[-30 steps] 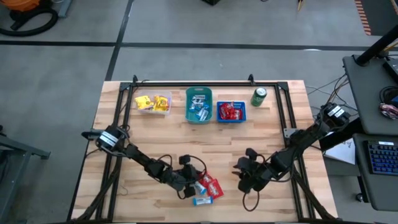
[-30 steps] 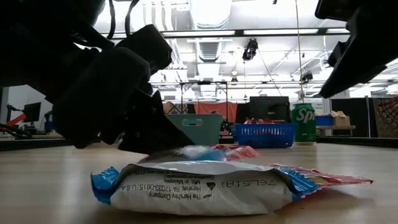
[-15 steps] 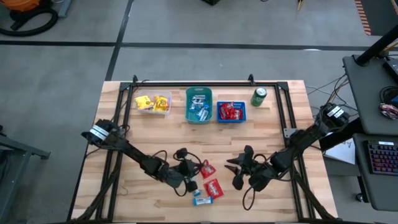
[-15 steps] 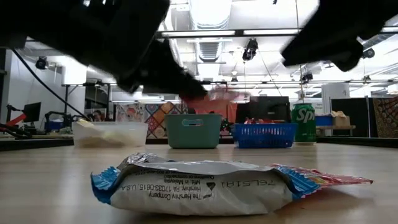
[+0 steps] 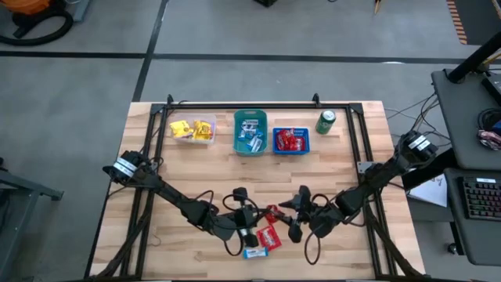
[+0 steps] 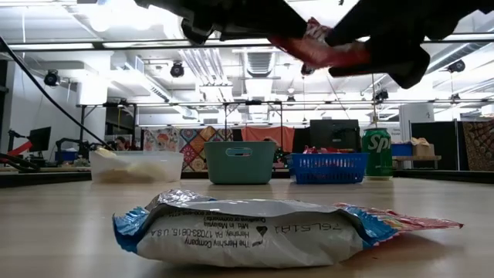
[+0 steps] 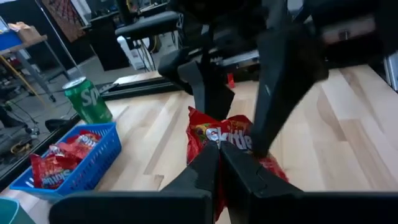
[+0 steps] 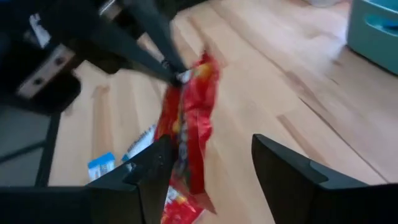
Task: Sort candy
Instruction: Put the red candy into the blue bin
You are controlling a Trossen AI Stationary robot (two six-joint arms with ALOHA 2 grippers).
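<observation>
Candy is the matter here: a red packet [image 7: 219, 138] hangs pinched between the pressed-together fingers of the left gripper [image 5: 252, 221], lifted clear of the table [image 5: 188, 172]. The right gripper [image 5: 294, 213] faces it with its fingers spread, one to each side of the hanging packet's lower part, apparently not yet touching it. The step looks like a handover. To do it well, I judge the right fingers should close squarely on the free lower end, well below the left fingertips, and the left should let go only once that grip is firm. A thin shiny wrapper can slip or twist, so a slow squeeze seems wise. Beneath the grippers lie another red packet [image 5: 269, 237] and a blue-and-white one [image 5: 252, 252]. The blue basket [image 5: 291, 141] waits at the far edge.
</observation>
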